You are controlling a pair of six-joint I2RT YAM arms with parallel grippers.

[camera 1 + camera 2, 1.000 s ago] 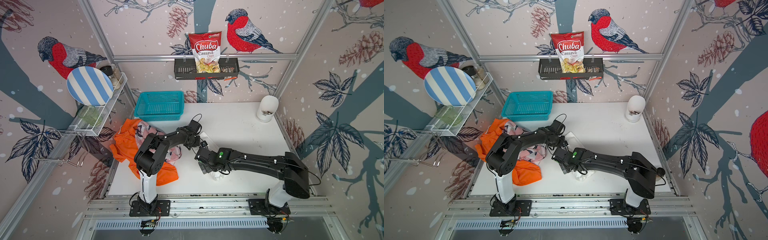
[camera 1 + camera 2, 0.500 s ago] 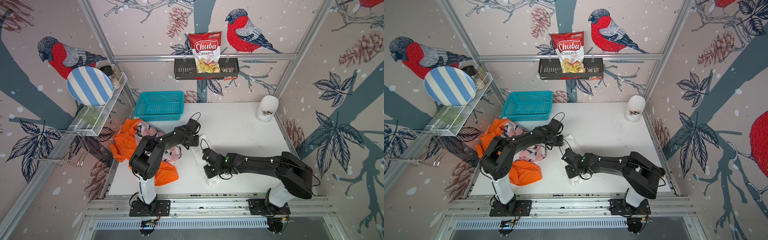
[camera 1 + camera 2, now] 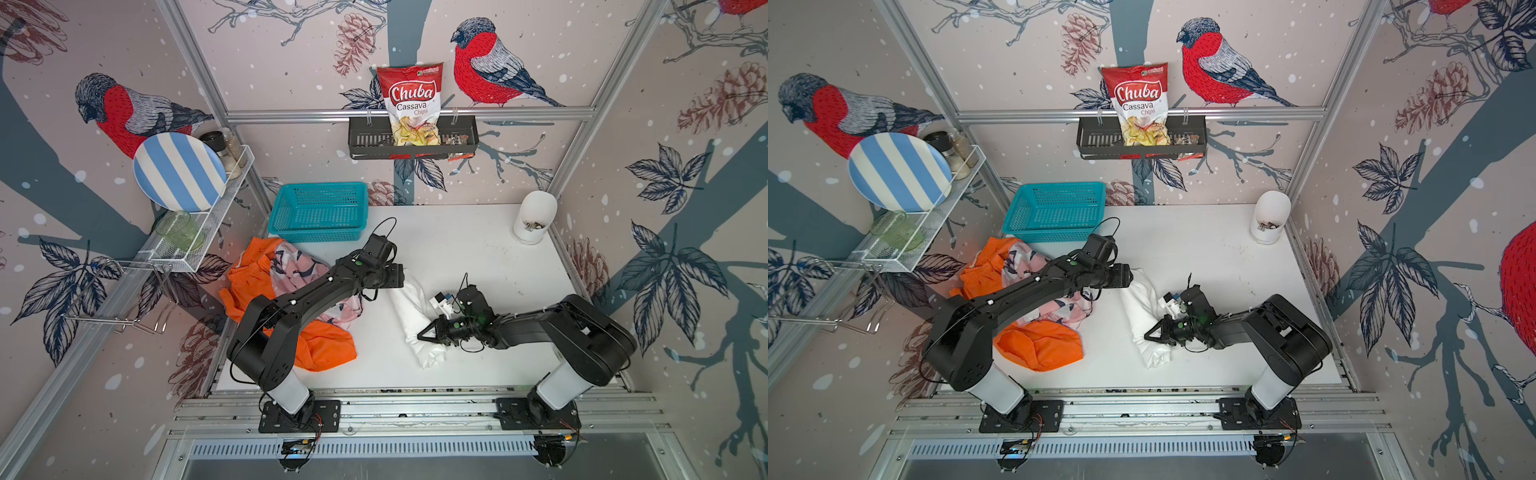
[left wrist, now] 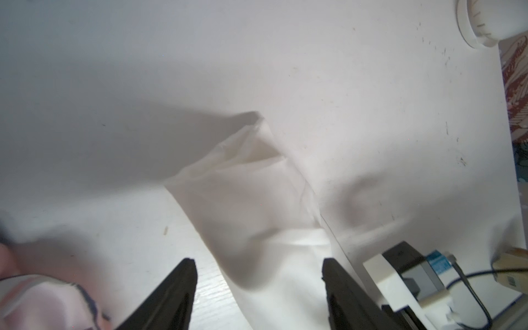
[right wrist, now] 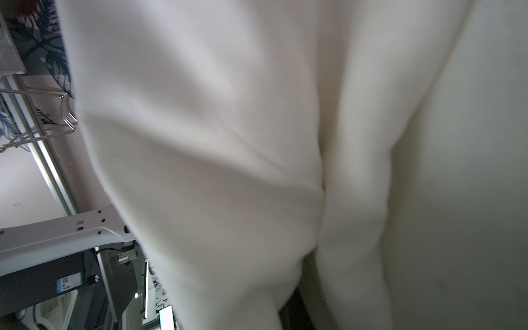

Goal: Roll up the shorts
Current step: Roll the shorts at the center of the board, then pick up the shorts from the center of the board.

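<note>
Left wrist view shows the left gripper (image 4: 258, 265) with fingers spread astride the white shorts (image 4: 257, 205). In both top views they lie bunched, long axis back-to-front, on the white tabletop (image 3: 478, 249). The right gripper (image 3: 419, 335) pinches their mid-side, with bullfinch-print walls (image 3: 685, 124) around.

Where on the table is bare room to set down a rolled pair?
Free: the back of the table, between teal basket and white container. Crowded: the left side, orange shorts and pink shorts piled; white shorts in the middle.
</note>
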